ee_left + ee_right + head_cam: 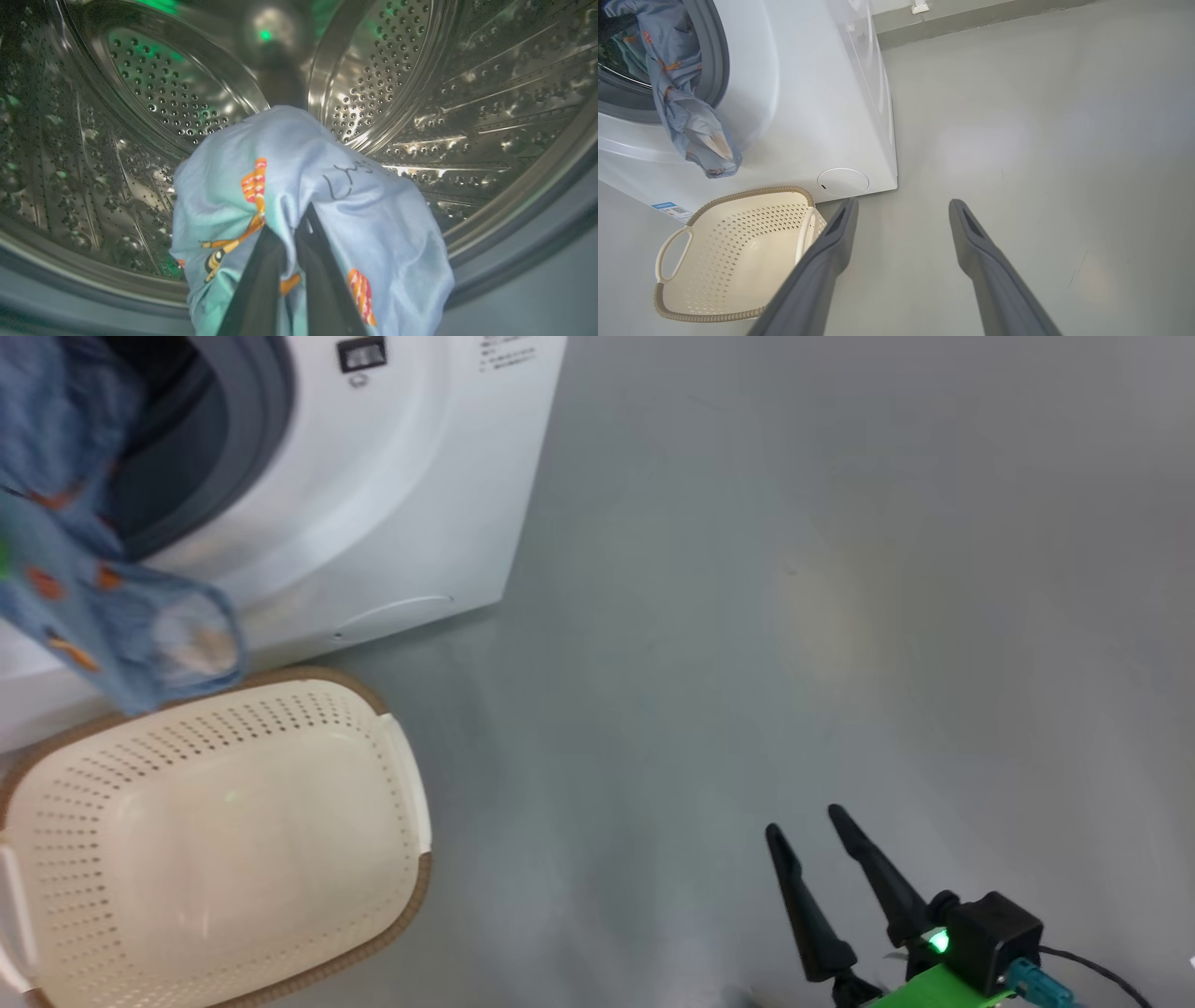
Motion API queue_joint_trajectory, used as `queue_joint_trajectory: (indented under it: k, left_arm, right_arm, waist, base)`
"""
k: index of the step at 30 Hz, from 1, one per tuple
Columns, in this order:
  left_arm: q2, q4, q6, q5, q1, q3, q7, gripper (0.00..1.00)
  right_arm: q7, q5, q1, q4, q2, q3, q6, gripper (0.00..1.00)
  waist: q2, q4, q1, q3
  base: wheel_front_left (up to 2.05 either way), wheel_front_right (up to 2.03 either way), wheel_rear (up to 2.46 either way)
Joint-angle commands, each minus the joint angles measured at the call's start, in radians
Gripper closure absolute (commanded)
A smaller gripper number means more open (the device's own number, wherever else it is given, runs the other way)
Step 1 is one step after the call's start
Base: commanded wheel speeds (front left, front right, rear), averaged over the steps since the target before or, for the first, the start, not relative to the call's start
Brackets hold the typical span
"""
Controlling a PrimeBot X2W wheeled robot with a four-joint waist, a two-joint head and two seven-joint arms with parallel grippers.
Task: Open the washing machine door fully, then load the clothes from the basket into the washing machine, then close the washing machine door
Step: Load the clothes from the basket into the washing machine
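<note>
The white washing machine (392, 495) (808, 107) stands with its drum mouth uncovered; its door is out of view. Light-blue clothes (84, 569) (682, 98) with orange motifs hang out over the grey gasket and down the machine's front. In the left wrist view my left gripper (299, 212) is shut on this fabric (299, 186), held at the mouth of the perforated steel drum (397, 84). The cream basket (215, 840) (738, 252) sits on the floor before the machine with nothing in it. My right gripper (805, 821) (901, 203) hangs open over the floor, right of the basket.
Grey floor (840, 569) stretches to the right of the machine. A grey skirting strip (971, 21) runs along the wall behind it. A round white service cover (843, 182) sits at the machine's lower front corner.
</note>
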Motion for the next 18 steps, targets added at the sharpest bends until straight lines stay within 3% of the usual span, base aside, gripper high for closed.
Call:
queue_joint_trajectory:
  k: [1, 8, 18]
  left_arm:
    - [0.076, 0.015, -0.001, 0.023, -0.061, 0.021, -0.017, 1.00]
    - [0.118, 0.172, 0.012, 0.043, -0.210, 0.017, -0.058, 1.00]
    - [0.157, 0.272, 0.032, 0.058, -0.367, 0.015, -0.082, 1.00]
  right_arm:
    - [-0.005, -0.014, -0.012, -0.013, -0.009, 0.038, 0.003, 0.00]
    - [-0.005, -0.020, 0.013, -0.012, -0.009, 0.064, 0.003, 0.00]
    - [-0.005, -0.002, -0.001, -0.032, -0.009, 0.077, 0.003, 0.00]
  waist:
    - [0.0000, -0.039, 0.0000, 0.041]
    - [0.0000, -0.068, 0.0000, 0.061]
    - [0.0000, -0.093, 0.0000, 0.145]
  base:
    - [0.00, 0.00, 0.00]
    - [0.00, 0.00, 0.00]
    - [0.00, 0.00, 0.00]
